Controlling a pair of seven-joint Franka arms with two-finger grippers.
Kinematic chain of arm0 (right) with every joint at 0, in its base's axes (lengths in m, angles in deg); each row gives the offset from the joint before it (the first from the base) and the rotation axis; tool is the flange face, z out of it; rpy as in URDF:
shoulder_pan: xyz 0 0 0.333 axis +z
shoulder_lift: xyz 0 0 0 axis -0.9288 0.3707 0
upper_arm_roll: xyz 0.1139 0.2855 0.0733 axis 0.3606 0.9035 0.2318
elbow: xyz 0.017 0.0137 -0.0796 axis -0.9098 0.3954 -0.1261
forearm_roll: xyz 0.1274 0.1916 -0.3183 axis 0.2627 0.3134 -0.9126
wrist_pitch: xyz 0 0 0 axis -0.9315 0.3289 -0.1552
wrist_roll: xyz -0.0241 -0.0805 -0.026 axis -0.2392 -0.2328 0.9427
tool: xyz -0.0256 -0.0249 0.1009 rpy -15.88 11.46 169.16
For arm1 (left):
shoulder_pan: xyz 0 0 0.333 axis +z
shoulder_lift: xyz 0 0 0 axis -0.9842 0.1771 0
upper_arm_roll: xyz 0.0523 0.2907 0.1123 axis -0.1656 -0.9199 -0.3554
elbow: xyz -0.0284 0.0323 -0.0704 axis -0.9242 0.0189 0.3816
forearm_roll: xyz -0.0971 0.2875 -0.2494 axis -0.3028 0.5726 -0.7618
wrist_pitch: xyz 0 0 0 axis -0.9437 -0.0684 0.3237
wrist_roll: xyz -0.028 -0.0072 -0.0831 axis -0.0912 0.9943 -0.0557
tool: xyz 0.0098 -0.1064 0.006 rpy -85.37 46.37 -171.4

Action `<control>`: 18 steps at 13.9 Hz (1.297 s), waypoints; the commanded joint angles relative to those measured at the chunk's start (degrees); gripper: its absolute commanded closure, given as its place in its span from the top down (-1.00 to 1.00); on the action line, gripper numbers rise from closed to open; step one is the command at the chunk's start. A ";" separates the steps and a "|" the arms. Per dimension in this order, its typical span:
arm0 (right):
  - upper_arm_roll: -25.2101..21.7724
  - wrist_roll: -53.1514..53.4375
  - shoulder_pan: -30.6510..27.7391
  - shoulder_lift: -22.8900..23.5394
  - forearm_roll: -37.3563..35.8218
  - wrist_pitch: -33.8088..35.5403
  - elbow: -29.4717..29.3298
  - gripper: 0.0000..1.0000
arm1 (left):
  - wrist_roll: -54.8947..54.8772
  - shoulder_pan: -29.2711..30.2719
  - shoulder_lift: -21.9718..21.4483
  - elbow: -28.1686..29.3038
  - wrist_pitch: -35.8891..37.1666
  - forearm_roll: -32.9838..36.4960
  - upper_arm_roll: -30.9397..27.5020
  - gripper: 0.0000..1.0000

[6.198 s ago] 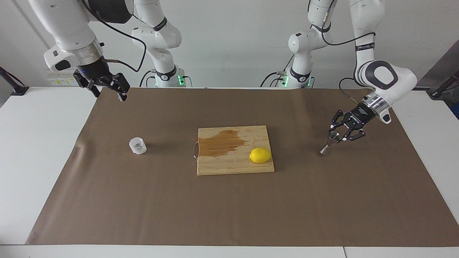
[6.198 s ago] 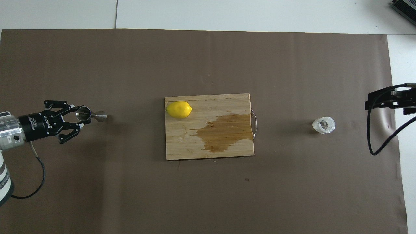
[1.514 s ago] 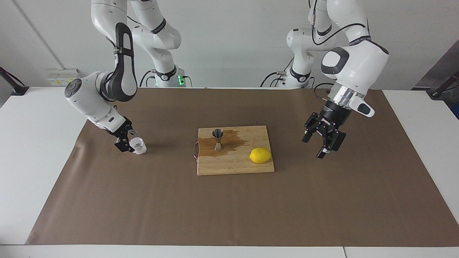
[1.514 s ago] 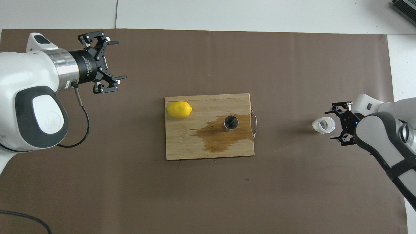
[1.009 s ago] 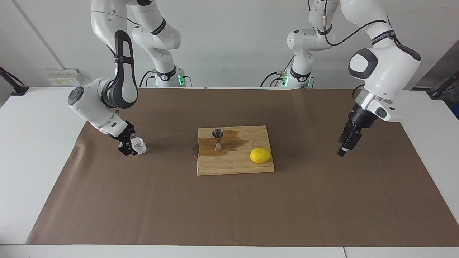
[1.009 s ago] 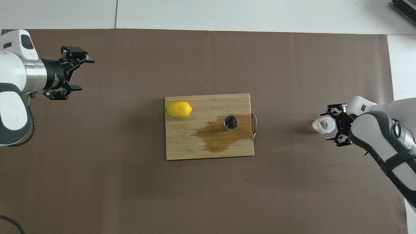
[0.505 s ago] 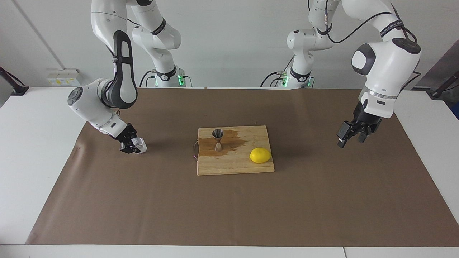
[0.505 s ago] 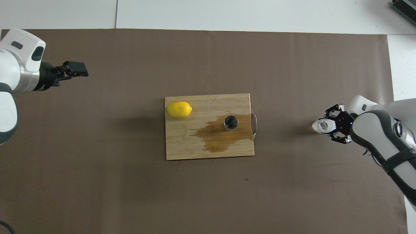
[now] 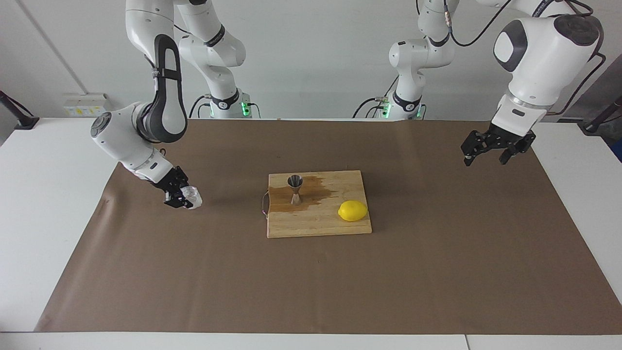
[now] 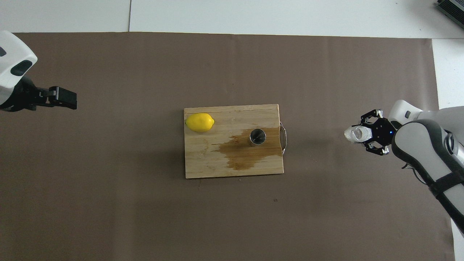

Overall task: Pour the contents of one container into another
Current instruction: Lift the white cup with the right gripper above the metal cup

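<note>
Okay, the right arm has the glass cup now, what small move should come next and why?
Probably lift it and carry it toward the cutting board. The right gripper is shut on the glass cup, low over the brown mat toward the right arm's end, while the jigger stands upright on the board. The left gripper is still drawing back, raised.

Brown paper sheet (image 9: pixel 311 287) covers most of the white table (image 9: pixel 43 218). Wooden cutting board (image 9: pixel 318 221) sits approx mid-table w/ a dark wet stain (image 9: pixel 303 197) on it. Yellow lemon (image 9: pixel 353 211) on the board's corner, toward the left arm's end.
</note>
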 commanded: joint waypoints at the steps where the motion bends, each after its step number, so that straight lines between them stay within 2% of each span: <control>1: 0.10 5.07 0.57 -3.34 -0.35 2.13 0.21 -1.00 | -1.34 -0.52 -1.71 -2.09 4.62 1.05 0.17 1.00; 3: 0.27 11.73 1.79 -3.61 -4.73 2.22 -1.63 -1.00 | -0.90 -0.52 -3.04 -0.16 4.27 0.95 0.34 1.00; 5: 0.27 24.19 5.30 -3.35 -12.27 2.22 -3.92 -1.00 | -0.81 -0.35 -3.48 0.11 4.53 0.86 0.34 1.00; 7: 0.27 32.22 9.16 -3.00 -16.87 2.48 -6.37 -1.00 | -0.81 -0.17 -4.44 1.86 4.88 0.78 0.34 1.00; 9: 0.27 35.58 12.50 -2.56 -19.33 3.18 -8.40 -1.00 | -0.81 -0.34 -5.50 2.83 4.97 0.60 0.34 1.00; 12: 0.27 39.27 18.74 -1.42 -24.60 8.00 -13.66 -1.00 | 0.41 -0.17 -6.21 2.66 5.76 -2.02 0.34 1.00; 15: 0.27 48.05 25.43 0.16 -32.15 12.41 -19.03 -1.00 | 0.51 0.10 -6.12 2.13 6.46 -3.80 0.26 1.00; 18: 0.36 50.17 29.38 3.85 -33.05 14.42 -23.86 -1.00 | 0.33 -0.61 -5.86 0.56 9.53 -3.36 0.26 1.00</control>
